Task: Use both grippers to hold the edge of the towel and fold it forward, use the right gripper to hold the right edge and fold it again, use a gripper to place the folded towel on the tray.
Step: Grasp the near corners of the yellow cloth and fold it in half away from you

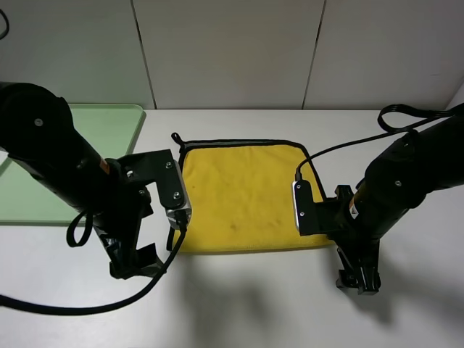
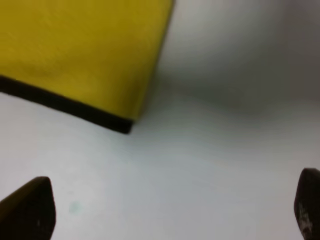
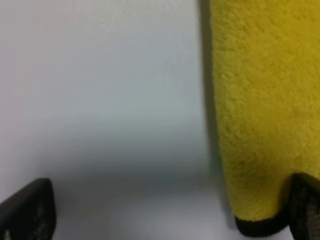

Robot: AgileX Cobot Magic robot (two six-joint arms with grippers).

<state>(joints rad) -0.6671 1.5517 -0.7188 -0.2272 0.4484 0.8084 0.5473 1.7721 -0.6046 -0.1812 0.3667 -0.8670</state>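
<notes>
Left tool point(image 2: 169, 205) and right tool point(image 3: 166, 207) gape wide and empty beside the lower corners of the yellow towel point(image 1: 239, 196), flat mid-frame on the bench point(image 1: 254, 312); probably best that both pinch their corners together, level.

The towel point(image 1: 243, 199) lies flat on the middle of the tabletop point(image 1: 254, 312), its hanging loop point(image 1: 176, 138) at the back left corner. The tray point(image 1: 109, 127) sits on the tabletop to the towel's left, toward the back and apart from it, partly behind the left arm. The left pincer point(image 1: 134, 261) is in front of and to the left of the towel's front left corner. In the left wrist view that corner point(image 2: 125, 122) lies ahead of the pincer point(image 2: 170, 210), over bare tabletop. The right pincer point(image 1: 359, 279) is just off the front right corner. In the right wrist view one fingertip point(image 3: 305, 210) stands beside the towel's corner point(image 3: 255, 220).
</notes>
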